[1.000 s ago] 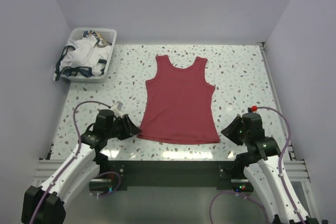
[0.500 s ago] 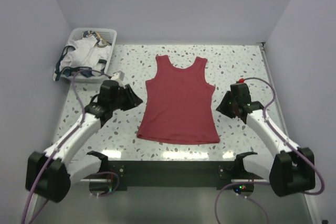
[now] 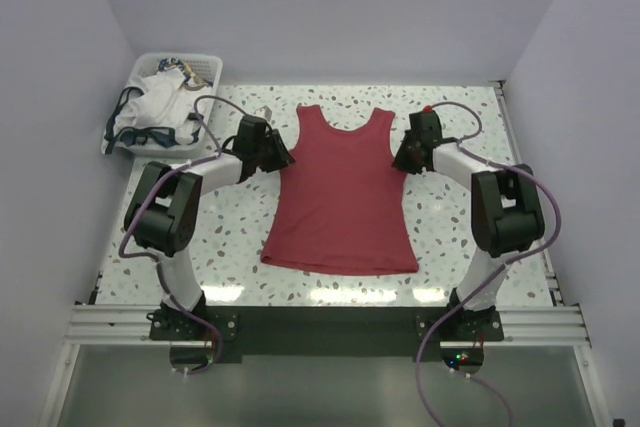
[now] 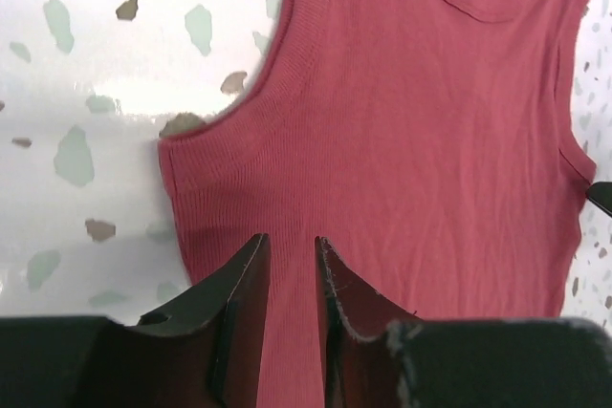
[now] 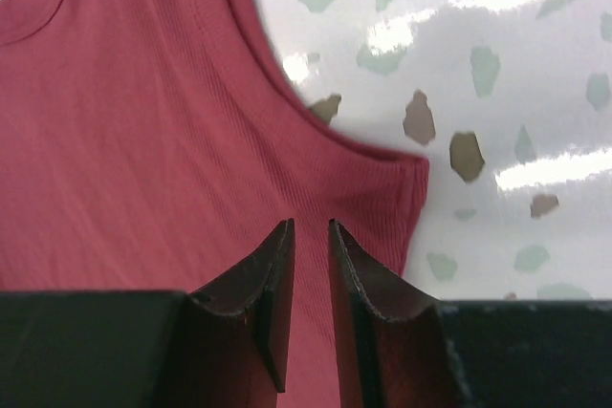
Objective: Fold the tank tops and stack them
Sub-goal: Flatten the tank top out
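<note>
White top (image 3: pixel 150 97) in basket (image 3: pixel 150 151) (overhead only)

The top camera overlooks the whole table (image 3: pixel 230 237); both wrist cameras closely face the same red tank top (image 3: pixel 340 197).

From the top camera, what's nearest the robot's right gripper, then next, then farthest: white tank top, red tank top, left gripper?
1. red tank top, mid-table, just under the right gripper.
2. left gripper, at the red top's opposite edge.
3. white tank top, in the basket at the far-left corner.
</note>
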